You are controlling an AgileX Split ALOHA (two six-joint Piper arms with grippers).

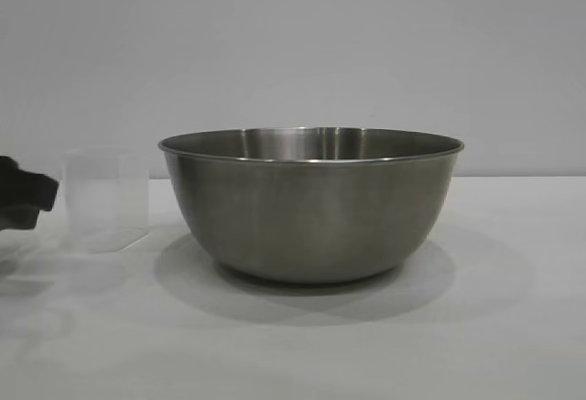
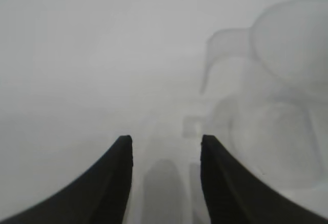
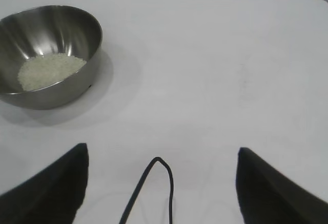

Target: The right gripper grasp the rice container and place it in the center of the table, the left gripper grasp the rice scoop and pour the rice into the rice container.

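The rice container [image 1: 311,206] stood on the white bench [image 1: 513,327], rice [image 3: 50,70] already heaped in its bottom. Just beside the bowl stood the rice scoop [image 1: 105,200], upright and apparently empty. The scoop looked light, thin-walled and slick, likely to tip or slide if nudged; its side handle [image 2: 190,126] seemed the soundest place to take hold. The left claw [image 2: 165,141] lay close beside the scoop on the side away from the bowl, fingers parted, nothing between them. The right claw [image 3: 163,155] stood well apart from the bowl, spread wide and empty. The translucent scoop blurred into the bench, its handle barely traceable; only an edge of the left claw showed from outside.
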